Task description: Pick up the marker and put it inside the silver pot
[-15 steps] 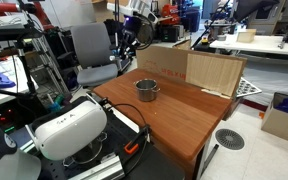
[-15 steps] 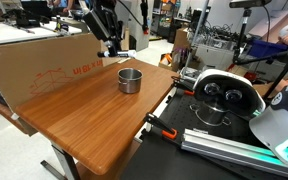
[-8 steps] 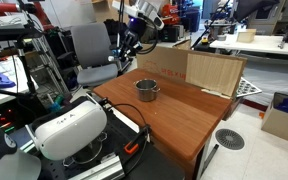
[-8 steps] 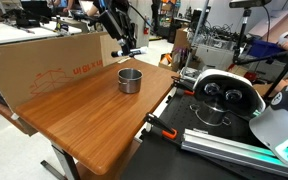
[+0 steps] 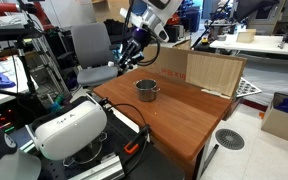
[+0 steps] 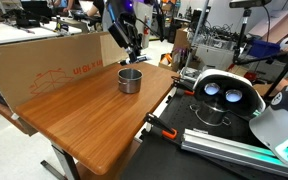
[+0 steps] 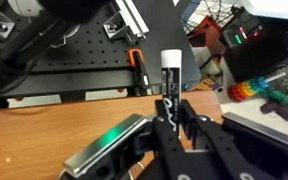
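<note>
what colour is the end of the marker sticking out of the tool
White; the marker shows best in the wrist view.

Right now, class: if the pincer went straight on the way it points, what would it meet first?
Likely the silver pot or the table beside it, marker tip first; the pincer points down above them, but depth is unclear.

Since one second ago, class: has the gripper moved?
Yes. In an exterior view the gripper has shifted rightward, ending almost above the silver pot, which stayed put.
</note>
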`<state>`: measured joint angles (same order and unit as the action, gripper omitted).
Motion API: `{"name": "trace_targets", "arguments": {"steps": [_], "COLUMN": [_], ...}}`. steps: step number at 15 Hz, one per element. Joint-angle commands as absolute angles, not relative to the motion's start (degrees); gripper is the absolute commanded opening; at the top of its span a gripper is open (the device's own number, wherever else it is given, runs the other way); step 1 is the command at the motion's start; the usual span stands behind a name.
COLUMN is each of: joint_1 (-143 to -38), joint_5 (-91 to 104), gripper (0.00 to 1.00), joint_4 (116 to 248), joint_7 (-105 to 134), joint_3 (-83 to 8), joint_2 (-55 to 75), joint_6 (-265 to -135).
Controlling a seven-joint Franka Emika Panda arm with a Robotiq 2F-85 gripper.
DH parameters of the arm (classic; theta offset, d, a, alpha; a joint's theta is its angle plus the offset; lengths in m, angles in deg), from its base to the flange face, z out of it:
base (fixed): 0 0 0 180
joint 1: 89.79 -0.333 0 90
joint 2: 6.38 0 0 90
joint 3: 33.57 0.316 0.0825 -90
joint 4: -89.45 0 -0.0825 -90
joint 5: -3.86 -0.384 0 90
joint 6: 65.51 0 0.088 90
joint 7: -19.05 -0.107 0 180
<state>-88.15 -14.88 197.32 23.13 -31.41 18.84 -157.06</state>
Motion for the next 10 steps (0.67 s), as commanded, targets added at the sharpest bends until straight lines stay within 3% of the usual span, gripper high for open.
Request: {"name": "trace_targets", "arguments": {"steps": [1,10], "joint_1": [-87.25,-83.74], "joint_5": [-17.83,-22.72], "gripper": [0.05,0.05], "joint_4": [195.64,192.82], "joint_7": [22.69,22.61], "joint_3": [-32.05,-33.85], "joint_2": [20.98,24.86], "joint_6": [-155.34,-153.95]}}
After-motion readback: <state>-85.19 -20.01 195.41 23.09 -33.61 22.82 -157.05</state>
